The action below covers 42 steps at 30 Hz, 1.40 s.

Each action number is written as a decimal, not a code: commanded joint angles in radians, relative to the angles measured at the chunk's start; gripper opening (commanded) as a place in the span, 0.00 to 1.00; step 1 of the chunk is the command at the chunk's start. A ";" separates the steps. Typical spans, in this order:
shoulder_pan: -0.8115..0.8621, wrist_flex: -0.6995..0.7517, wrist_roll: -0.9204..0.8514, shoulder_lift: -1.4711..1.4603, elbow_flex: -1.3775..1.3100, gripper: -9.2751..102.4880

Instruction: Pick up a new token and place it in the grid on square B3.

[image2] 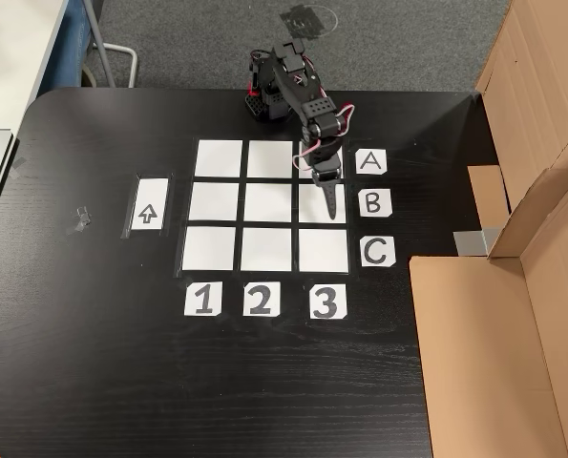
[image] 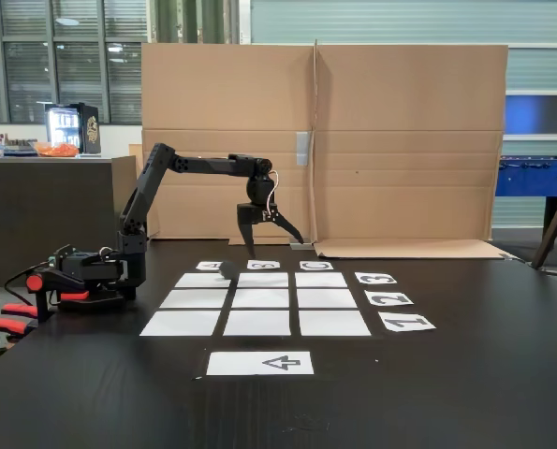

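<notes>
Your gripper (image: 271, 236) hangs with jaws spread and empty, above the far row of the grid (image: 259, 304), centre frame. The token (image: 227, 270) sits on the far-left square, likely light, stiff and slick; pinch its sides. The arrow sheet (image: 259, 363) and number cards (image2: 259, 301) lie clear.

Cardboard screen (image: 353, 140), black table (image: 465, 393), grey carpet (image2: 408, 48)

– What hides square B3 (image2: 320, 202) from above?
– A finger (image2: 332, 206) covers only a narrow strip of it
– And the A card (image: 210, 266)?
– The token (image: 227, 270) partly blocks it; the letter is unreadable in the low fixed view
</notes>
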 commanded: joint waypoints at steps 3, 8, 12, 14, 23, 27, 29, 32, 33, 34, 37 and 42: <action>0.069 -0.005 -0.032 0.115 -0.057 0.57; 0.137 -0.002 -0.063 0.150 -0.060 0.57; 0.209 -0.002 -0.087 0.167 -0.060 0.57; 0.253 -0.005 -0.104 0.178 -0.061 0.57; 0.443 -0.005 -0.202 0.245 -0.067 0.57; 0.560 -0.008 -0.261 0.262 -0.067 0.57; 0.623 -0.014 -0.288 0.268 -0.067 0.57; 0.716 -0.023 -0.331 0.279 -0.067 0.57; 0.749 -0.028 -0.347 0.284 -0.067 0.57; 0.779 -0.032 -0.359 0.288 -0.067 0.57; 0.871 -0.048 -0.400 0.307 -0.060 0.57; 1.025 -0.057 -0.462 0.341 -0.058 0.57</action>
